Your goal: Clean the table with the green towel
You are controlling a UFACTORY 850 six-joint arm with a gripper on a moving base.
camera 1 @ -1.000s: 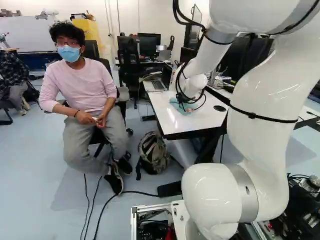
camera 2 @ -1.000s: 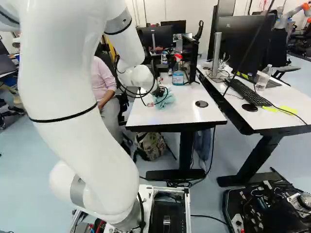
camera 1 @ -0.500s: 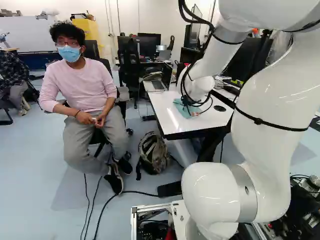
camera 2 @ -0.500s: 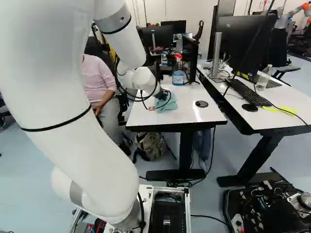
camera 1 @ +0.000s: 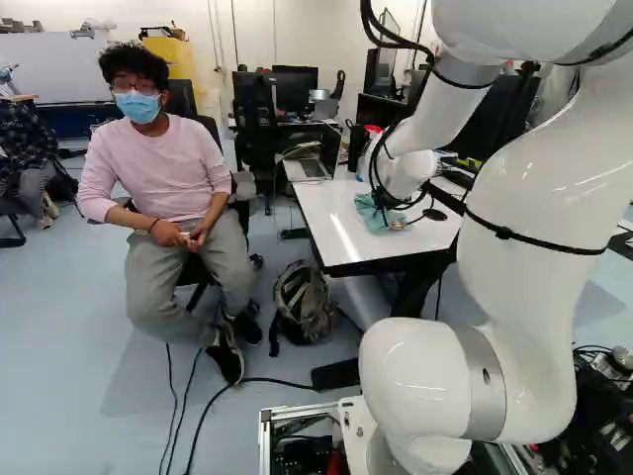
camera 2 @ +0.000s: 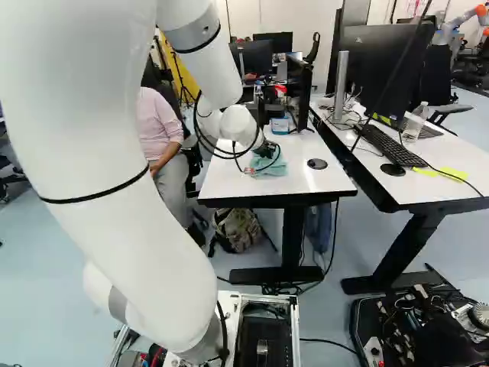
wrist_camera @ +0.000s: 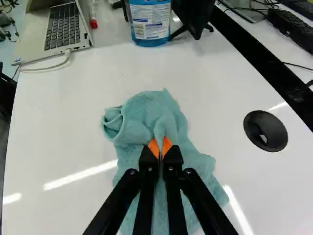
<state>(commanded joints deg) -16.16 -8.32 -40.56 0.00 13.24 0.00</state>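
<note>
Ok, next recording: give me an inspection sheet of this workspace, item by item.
Surface: glossy white desktop with light reflections and a round black insert.
Job's things: bunched teal-green cloth towel lying on the desktop.
Clutter: blue-liquid bottle and silver laptop beyond the towel.
Grippers: black two-fingered gripper, orange pads pinching the towel.
Cables: pale cable from the laptop; black cables along the white arm.
Surroundings: seated person beside the desk; patterned backpack on the floor.

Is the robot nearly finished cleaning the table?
Getting the green towel looks done: the gripper is pinching it. Wiping seems to be going on now, with the towel on the white table. The towel isn't let go yet, and I can't tell how much is wiped.
</note>
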